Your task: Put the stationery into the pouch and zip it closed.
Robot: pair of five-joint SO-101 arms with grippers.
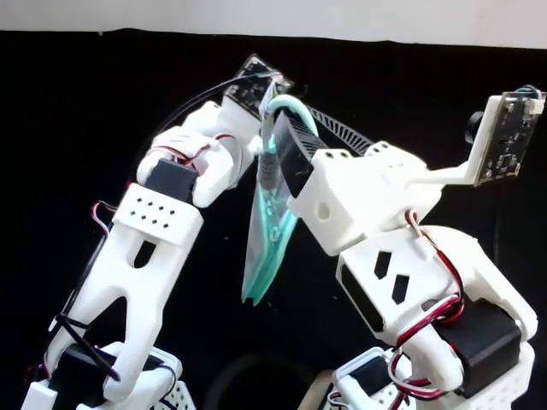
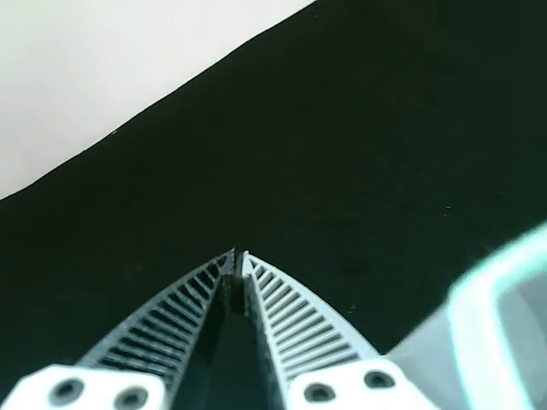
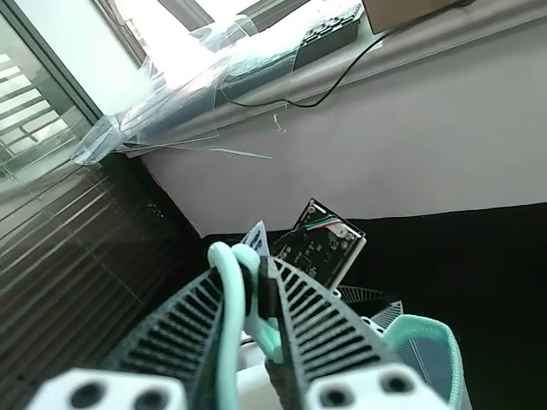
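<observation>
**Pouch hanging from the right jaws above the table**

High view: the right gripper has its jaws pinched on the top edge of the pouch, a clear pouch with mint-green edging. The pouch hangs below the jaws with its long axis nearly upright and its lower end pointing down at the black table. The left gripper reaches in just behind it.

Left wrist view: the left gripper has its jaws pressed together at the tips. The pouch sits off to one side, outside them.

Right wrist view: the right gripper clamps the pouch's green rim between its jaws. A circuit board shows just beyond the tips.
</observation>
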